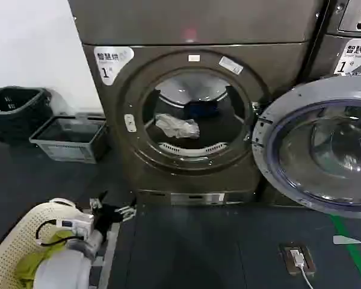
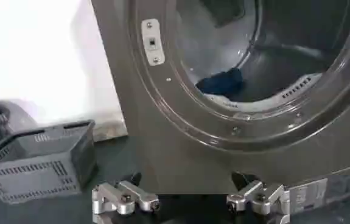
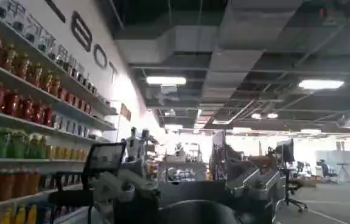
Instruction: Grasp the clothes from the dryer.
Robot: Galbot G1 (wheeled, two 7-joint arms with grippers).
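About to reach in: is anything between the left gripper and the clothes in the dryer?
Nothing visible. The door is swung open to the right, the porthole is clear, and the open left gripper sits low, in front of the dryer, short of the clothes.

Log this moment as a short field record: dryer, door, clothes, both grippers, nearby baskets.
dryer: bronze-grey front-loader, porthole facing the robot
door: glass door swung fully open toward the robot's right
clothes: whitish-grey bundle near the front of the drum; dark blue garment behind it
left gripper: open, low in front of the dryer's lower left corner, outside the porthole, holding nothing
right gripper: open, pointing out into the room with shelves, away from the dryer
baskets: grey basket on the floor left of the dryer; black basket beyond it
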